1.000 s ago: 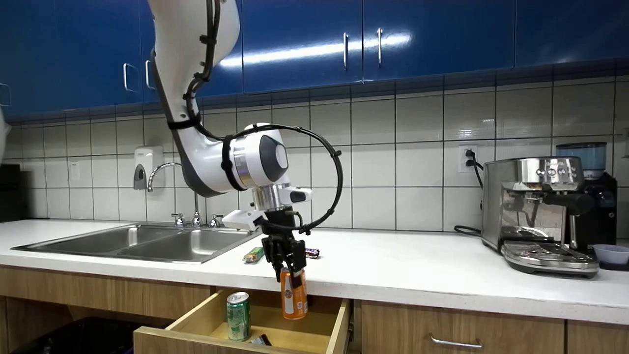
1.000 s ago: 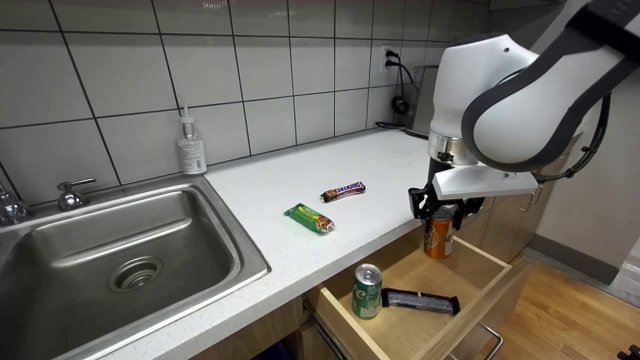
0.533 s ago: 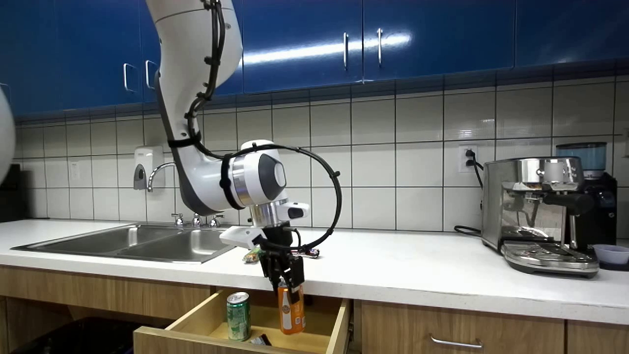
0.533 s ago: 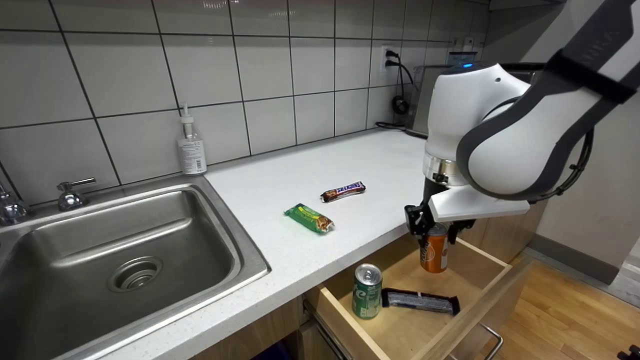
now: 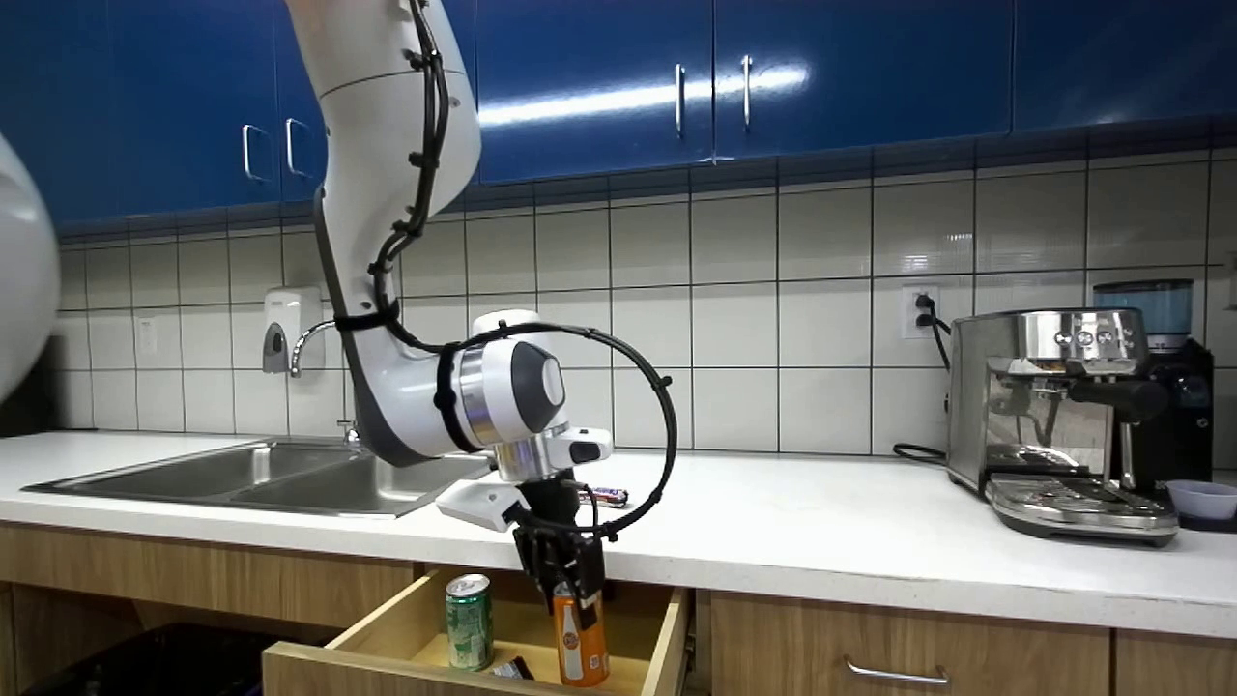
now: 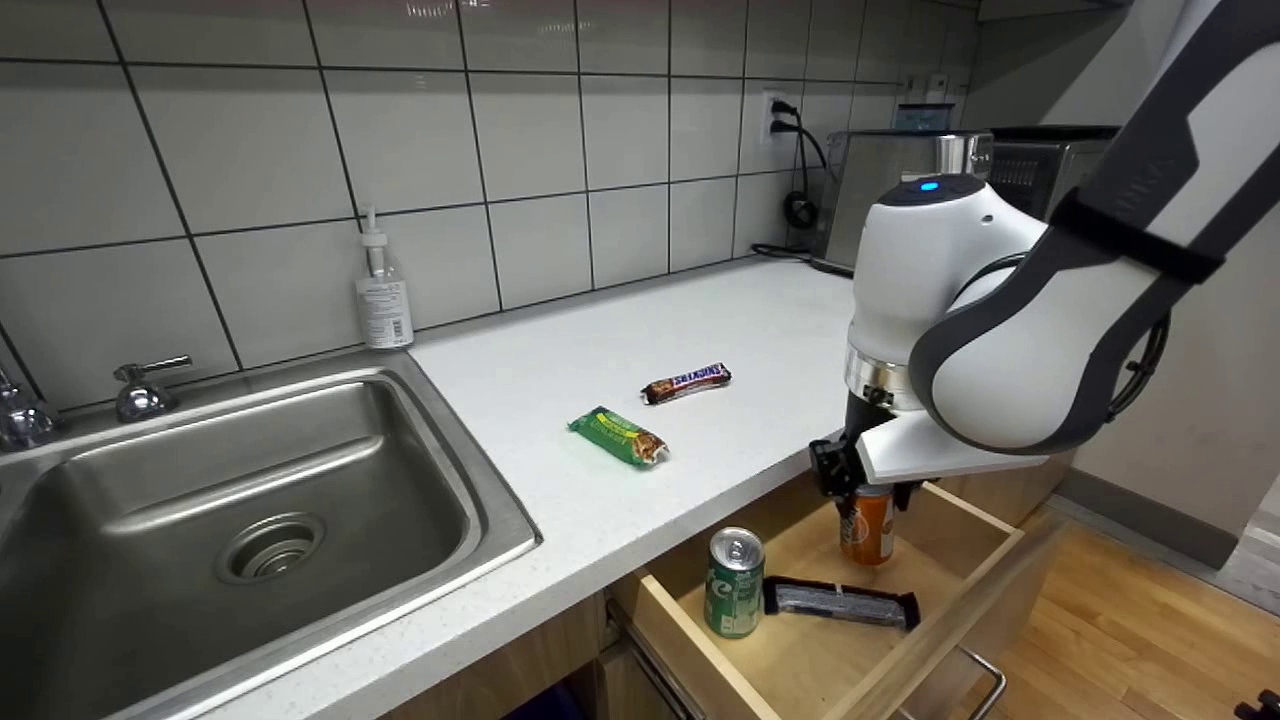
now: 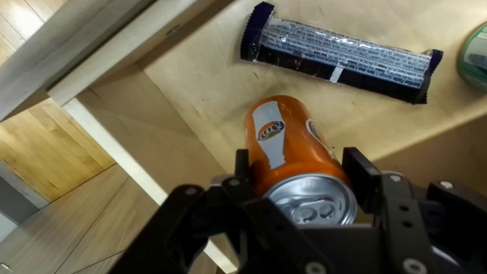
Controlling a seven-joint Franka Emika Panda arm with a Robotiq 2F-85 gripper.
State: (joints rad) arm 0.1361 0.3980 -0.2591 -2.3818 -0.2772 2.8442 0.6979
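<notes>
End effector (image 7: 298,163): one, pointing down into the drawer (image 6: 810,670).
Table (image 5: 773,512): one, white-topped, above the drawer.
Sink (image 6: 250,470): one, two basins, set into the table.
Drawer: one, open below the table edge.
Coffee machine (image 5: 1078,425): one, on the table, well apart from the sink.
Pump bottle (image 6: 385,305): one, standing at the sink's back corner.
Cans: two; orange can (image 7: 293,144) in the drawer, nearly upright; green can (image 6: 735,585) upright on the drawer floor.
Bars: three; dark-wrapped bar (image 7: 342,57) flat on the drawer floor, just beside the green can; green-wrapped bar (image 6: 618,436) and Snickers bar (image 6: 686,383) on the table, near each other.
Grip: fingers (image 7: 359,167) closed on the orange can near its top, one to each side, parted only by the can's width.
Obscured: orange can's top partly covered by the end effector in both exterior views; green can cut off at the wrist view's right edge; drawer front cut off below in both exterior views. Whether the orange can's base touches the drawer floor cannot be told.
</notes>
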